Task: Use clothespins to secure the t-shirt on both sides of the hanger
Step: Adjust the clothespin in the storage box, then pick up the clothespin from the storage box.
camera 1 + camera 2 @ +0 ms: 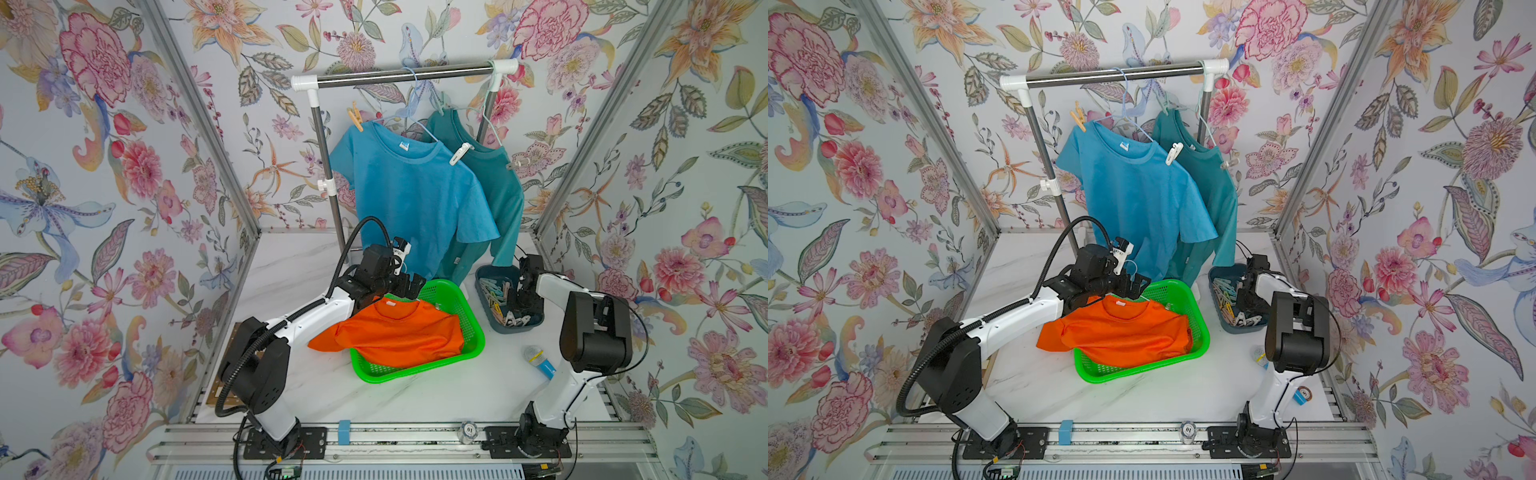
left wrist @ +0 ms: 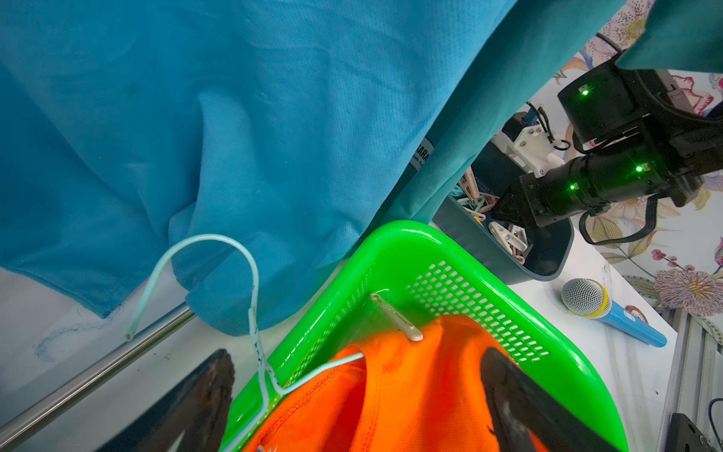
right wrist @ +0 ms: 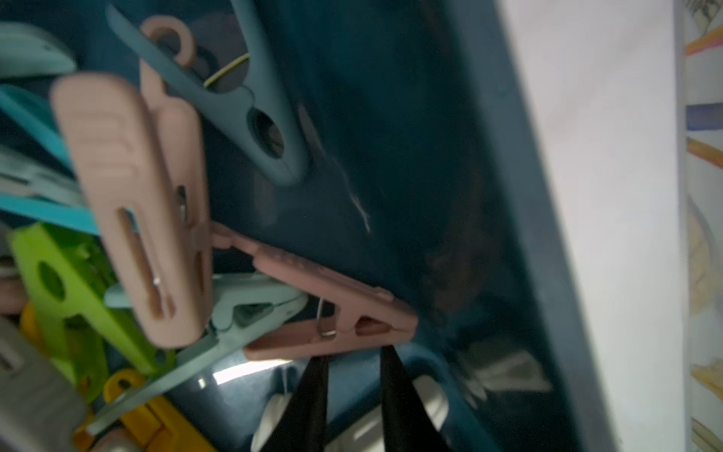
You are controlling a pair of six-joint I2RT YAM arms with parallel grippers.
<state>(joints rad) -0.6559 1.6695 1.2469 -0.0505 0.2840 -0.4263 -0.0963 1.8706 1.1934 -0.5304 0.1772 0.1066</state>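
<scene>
Touching the edge of a pink clothespin (image 3: 289, 274) in the blue bin (image 3: 430, 176), the right gripper (image 3: 354, 354), fingers narrow, may slip or drag tangled neighbours (image 3: 129, 203); hold unclear. Left gripper (image 2: 356, 352) gapes wide over the orange t-shirt (image 2: 422, 391).

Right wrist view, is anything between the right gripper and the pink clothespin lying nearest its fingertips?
Nothing visible stands between them. The right gripper has its fingertips against the long edge of the pink clothespin in the dark blue bin; the other clothespins lie around it.
</scene>
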